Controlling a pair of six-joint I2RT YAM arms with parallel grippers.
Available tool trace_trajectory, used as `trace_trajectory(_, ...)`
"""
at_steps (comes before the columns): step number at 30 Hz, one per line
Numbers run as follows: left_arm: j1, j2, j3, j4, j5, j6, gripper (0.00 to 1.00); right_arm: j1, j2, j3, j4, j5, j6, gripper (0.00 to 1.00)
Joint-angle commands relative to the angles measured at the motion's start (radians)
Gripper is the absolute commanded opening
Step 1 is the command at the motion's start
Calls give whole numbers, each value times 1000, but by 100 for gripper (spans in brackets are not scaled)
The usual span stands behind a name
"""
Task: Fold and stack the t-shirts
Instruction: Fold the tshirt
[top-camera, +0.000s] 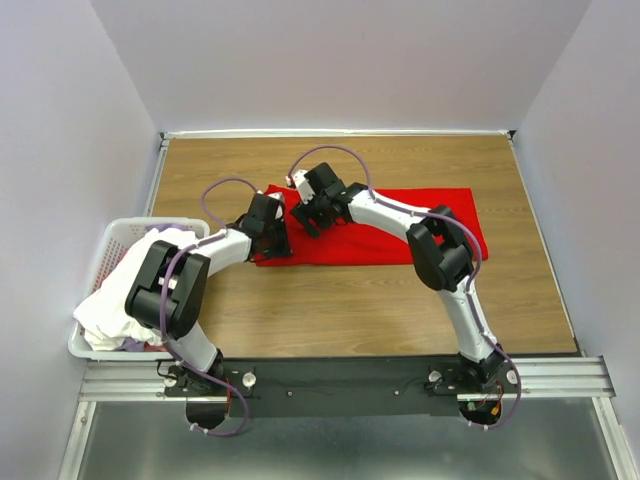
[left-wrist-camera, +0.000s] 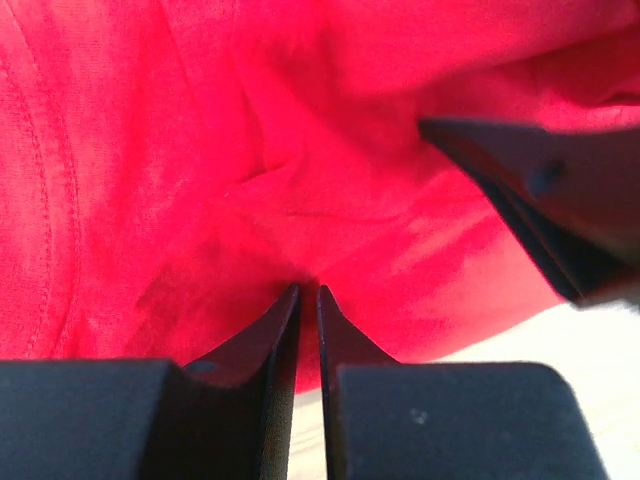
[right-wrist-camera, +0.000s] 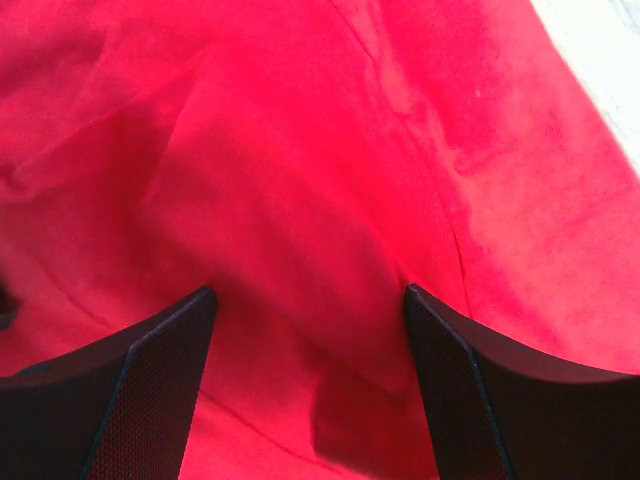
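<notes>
Top view: I see red t-shirt (top-camera: 380, 250) spread flat mid-table (top-camera: 350, 300). Left gripper (top-camera: 275, 245) and right gripper (top-camera: 310, 222) both at its left end.

Left wrist: fingers (left-wrist-camera: 270, 350) almost together, red fold pinched at tips.

Right wrist: fingers (right-wrist-camera: 160, 370) wide apart, rumpled cloth between and beneath them, not gripped.

No writing, label, brand mark, number or sign can be read in any of the views, not even on the plain bright red cloth t-shirt (top-camera: 340, 246) that both wrist cameras see close up.
</notes>
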Motion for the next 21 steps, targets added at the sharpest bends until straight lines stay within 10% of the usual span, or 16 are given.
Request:
trace_trajectory(1,1,-14,-60,-156,-52,15,20,4,51,54,-30,110,-31,82)
trace_trajectory(21,6,-249,-133,-251,-16,46,29,-157,19,201,-30,183,152,80)
